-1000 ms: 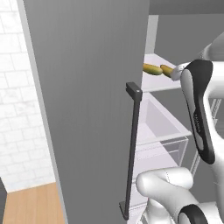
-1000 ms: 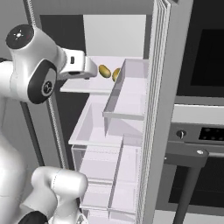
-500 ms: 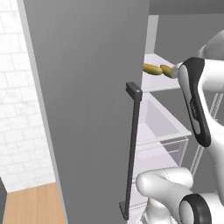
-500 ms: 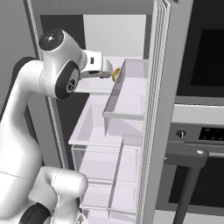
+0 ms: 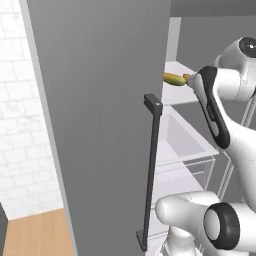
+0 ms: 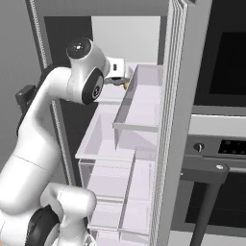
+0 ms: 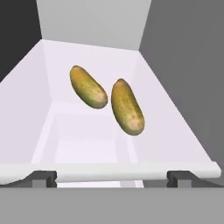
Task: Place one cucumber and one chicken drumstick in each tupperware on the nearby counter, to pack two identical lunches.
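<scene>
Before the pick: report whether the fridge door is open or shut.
Open: the fridge door stands swung out, baring the shelf with two cucumbers.

fridge door [image 5: 100,125]: open, dark handle [image 5: 150,170] | clear drawers [image 6: 120,182] | oven [image 6: 223,144] right

Two yellow-green cucumbers lie side by side on a pale fridge shelf [image 7: 166,131]. The left cucumber [image 7: 88,86] angles away. The right cucumber [image 7: 127,106] sits just beside it.

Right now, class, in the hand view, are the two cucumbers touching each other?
No, the left cucumber and the right cucumber lie side by side with a narrow gap.
</scene>
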